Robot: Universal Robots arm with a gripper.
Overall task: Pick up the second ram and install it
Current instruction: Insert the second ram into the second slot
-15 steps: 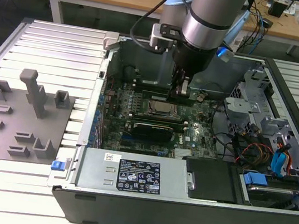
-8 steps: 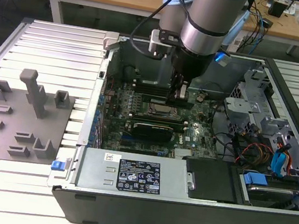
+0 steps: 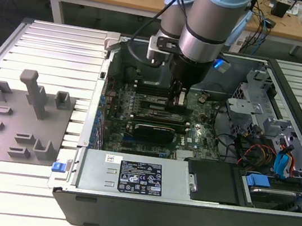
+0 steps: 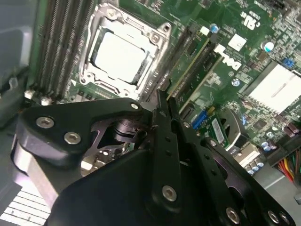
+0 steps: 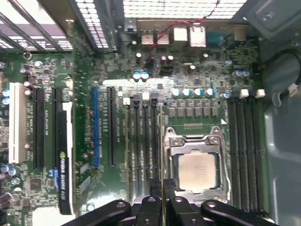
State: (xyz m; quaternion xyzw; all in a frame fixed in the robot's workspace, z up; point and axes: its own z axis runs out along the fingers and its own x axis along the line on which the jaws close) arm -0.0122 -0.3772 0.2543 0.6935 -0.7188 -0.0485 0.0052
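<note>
In the first wrist view the second ram (image 5: pixel 161 150) shows edge-on as a thin green-yellow line. It runs from my gripper (image 5: pixel 161 206) over the dark memory slots (image 5: pixel 141 146) beside the silver processor socket (image 5: pixel 197 169). The black fingers (image 5: pixel 148 209) press together on its near end. In the second wrist view the gripper (image 4: pixel 163 101) is shut on the stick (image 4: pixel 190 66), which slants away along the slots next to the socket (image 4: pixel 120 52). In the exterior view the gripper (image 3: pixel 178 107) reaches down into the open computer case (image 3: pixel 153 210), just above the motherboard (image 3: pixel 193 136).
A black card (image 3: pixel 151 130) stands in the board in front of the gripper. A power supply (image 3: pixel 130 175) lies along the case's near side. Drive bays and coloured cables (image 3: pixel 259 149) crowd the exterior view's right. A grey fixture tray (image 3: pixel 21 122) lies on the slatted table at the left.
</note>
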